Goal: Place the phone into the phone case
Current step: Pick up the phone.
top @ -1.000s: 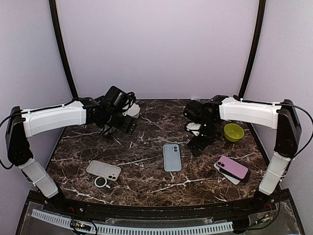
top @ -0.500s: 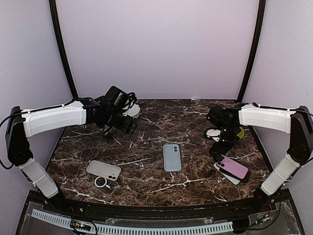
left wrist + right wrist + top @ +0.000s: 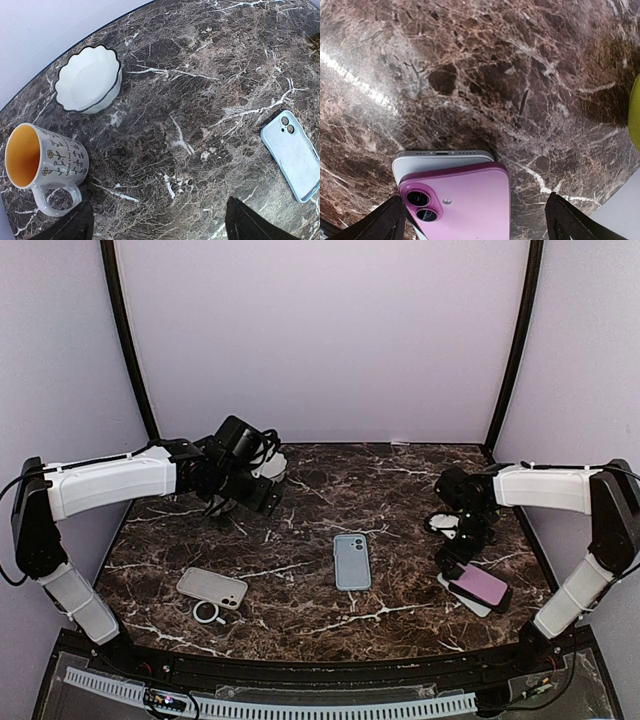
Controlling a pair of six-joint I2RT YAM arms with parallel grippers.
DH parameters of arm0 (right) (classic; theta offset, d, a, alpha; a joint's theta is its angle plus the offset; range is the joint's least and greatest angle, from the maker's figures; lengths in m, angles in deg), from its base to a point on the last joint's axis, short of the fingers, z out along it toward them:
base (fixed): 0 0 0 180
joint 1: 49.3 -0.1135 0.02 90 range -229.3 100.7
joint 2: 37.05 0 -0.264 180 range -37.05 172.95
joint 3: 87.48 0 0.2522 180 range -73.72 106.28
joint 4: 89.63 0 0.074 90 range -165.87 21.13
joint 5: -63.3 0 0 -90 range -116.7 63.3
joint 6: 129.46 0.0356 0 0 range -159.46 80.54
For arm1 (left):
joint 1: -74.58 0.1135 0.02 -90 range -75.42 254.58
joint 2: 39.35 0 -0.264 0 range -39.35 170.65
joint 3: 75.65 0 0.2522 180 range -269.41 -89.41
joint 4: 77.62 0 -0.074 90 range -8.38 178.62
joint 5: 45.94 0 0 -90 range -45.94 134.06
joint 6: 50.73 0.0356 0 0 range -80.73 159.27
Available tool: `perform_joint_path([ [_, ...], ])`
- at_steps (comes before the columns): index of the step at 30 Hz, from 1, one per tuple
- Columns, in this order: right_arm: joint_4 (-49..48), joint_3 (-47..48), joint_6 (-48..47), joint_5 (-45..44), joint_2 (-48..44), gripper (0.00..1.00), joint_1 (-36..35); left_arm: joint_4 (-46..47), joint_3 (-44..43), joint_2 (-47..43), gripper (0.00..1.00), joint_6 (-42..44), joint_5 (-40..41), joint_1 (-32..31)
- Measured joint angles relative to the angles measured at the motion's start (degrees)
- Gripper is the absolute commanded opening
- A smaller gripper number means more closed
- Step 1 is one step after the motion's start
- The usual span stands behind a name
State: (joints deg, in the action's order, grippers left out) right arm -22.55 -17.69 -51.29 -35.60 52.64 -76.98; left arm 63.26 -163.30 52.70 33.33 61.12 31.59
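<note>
Front left corner first: a grey phone (image 3: 212, 587) is lying flat, camera side up, with a small ring (image 3: 207, 613) just beside its near edge.

Toward the back left, the left gripper (image 3: 157, 226) is hovering over bare marble (image 3: 200, 75), its fingers (image 3: 70, 227) standing wide apart. Its wrist view is picking up a mug (image 3: 47, 162) with an orange inside, little flower prints and a line of lettering too small to read. A white scalloped bowl (image 3: 89, 79) is sitting near the mug, not touching it.

Mid-worktop, the blue case (image 3: 351, 561) is lying flat. It is pale blue with rounded corners and two lens holes at its far end, and open marble is running all round it.

Over on the right, the right gripper (image 3: 477, 220) is hanging directly above the pink phone (image 3: 465, 200), jaws spread wide, one finger (image 3: 390, 222) showing at each side. The phone is showing a glossy pink back with two lenses. It is resting on a silver phone (image 3: 440, 157), whose port edge is peeking out. The pair is sitting near the right edge, toward the front corner. A green bowl (image 3: 636, 115) is just showing farther back along that edge.
</note>
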Motion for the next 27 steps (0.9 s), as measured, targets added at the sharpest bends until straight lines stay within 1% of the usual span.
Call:
perform_joint_path([
  [7, -1.0, -0.7, -1.6, 1.7, 0.8, 0.99, 0.0, 0.0, 0.0, 0.0, 0.93, 0.3, 0.8, 0.0],
  [13, -1.1, -0.7, -2.6, 3.1, 4.1, 0.96, 0.0, -0.1, 0.0, 0.0, 0.93, 0.4, 1.5, 0.0],
  [18, -1.3, -0.7, -3.0, 3.5, 4.6, 0.92, 0.0, -0.2, 0.0, 0.2, 0.93, 0.4, 2.3, 0.0],
  [23, -1.5, -0.3, -3.4, 4.2, 5.2, 0.91, 0.0, -1.0, -0.1, 1.2, 0.93, 0.4, 2.6, 0.0],
  [27, -1.8, 0.3, -3.7, 4.6, 5.6, 0.89, 0.0, -1.4, -0.1, 1.7, 0.93, 0.4, 2.8, 0.0],
])
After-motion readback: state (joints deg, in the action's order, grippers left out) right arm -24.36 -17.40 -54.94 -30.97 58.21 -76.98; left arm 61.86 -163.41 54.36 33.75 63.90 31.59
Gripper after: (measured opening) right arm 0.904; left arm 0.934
